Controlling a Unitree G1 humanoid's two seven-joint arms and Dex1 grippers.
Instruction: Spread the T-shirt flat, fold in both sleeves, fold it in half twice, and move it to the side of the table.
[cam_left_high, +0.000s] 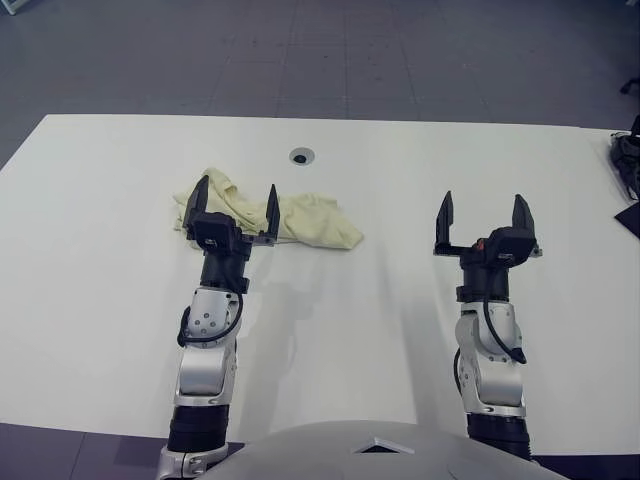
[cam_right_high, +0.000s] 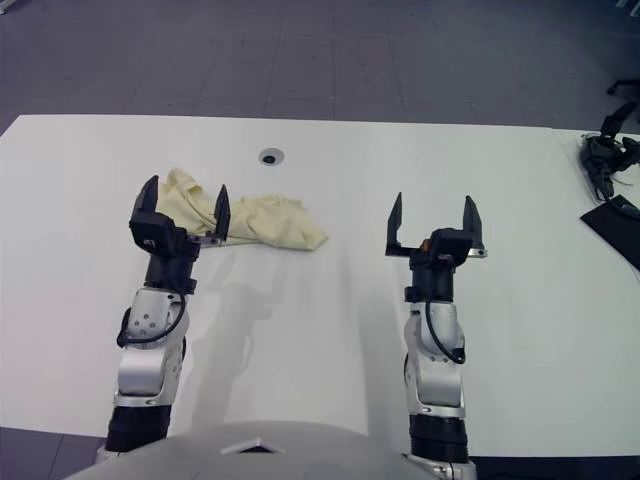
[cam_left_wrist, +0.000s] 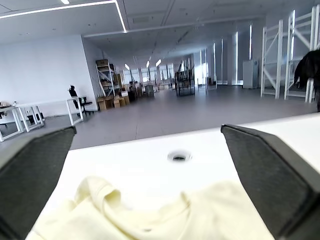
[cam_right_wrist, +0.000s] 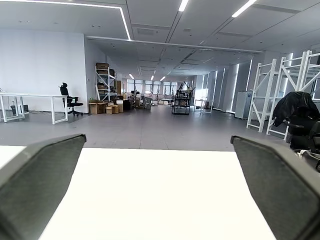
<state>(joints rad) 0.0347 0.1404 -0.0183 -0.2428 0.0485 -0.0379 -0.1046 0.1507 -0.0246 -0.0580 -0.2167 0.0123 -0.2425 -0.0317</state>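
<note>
One crumpled T-shirt (cam_left_high: 312, 221) lies on table (cam_left_high: 90, 260) by spread left gripper (cam_left_high: 237, 192); right gripper (cam_left_high: 483, 203) spread.

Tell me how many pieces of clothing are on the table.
1: a crumpled yellow T-shirt on the left half of the table, just beyond the open left gripper. The dark things at the right edge are unclear.

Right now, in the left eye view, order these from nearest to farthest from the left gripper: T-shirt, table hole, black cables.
1. T-shirt, just ahead of the left gripper.
2. Table hole, behind the shirt.
3. Black cables, far right table edge.
</note>
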